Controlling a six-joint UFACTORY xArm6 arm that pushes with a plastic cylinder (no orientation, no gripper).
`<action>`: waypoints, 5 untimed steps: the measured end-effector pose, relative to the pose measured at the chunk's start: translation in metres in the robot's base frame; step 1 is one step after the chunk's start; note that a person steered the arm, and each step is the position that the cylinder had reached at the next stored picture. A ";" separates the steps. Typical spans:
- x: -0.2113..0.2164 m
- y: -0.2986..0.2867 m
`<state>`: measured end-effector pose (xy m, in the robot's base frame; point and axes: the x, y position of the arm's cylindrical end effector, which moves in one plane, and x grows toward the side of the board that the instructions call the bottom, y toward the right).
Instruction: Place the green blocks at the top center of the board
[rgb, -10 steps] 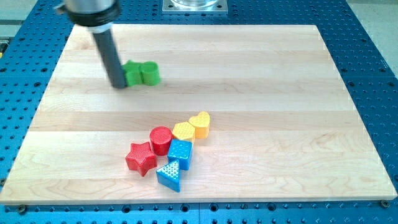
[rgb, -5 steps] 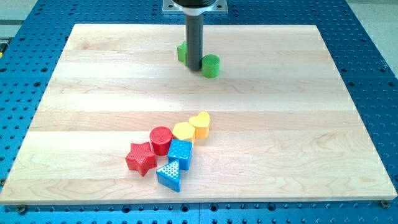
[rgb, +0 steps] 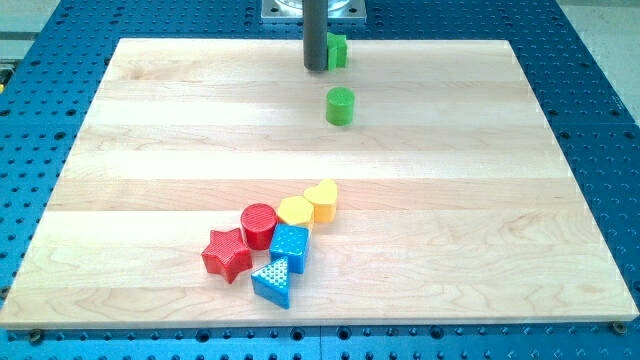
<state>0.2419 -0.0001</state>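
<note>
**Bring the cylinder up to join its partner**

Your arm has no jaws to open or close; it ends in a bare rod, and my tip (rgb: 316, 68) rests at the top centre of the frame, touching the left side of the green block (rgb: 338, 50). That block, its shape partly hidden, sits right at the board's (rgb: 150, 150) upper edge, so you should not push it further up or it may slide off.

The green cylinder (rgb: 340, 105) stands apart, just below and slightly right of the tip. Judging from this, you should swing the tip around beneath the cylinder and nudge it straight upward, stopping just beside the first block. Keep clear of the red, yellow and blue cluster (rgb: 275, 240) lower down.
</note>
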 end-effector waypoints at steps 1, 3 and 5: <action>0.032 0.035; 0.104 0.034; 0.145 0.032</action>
<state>0.3871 0.0318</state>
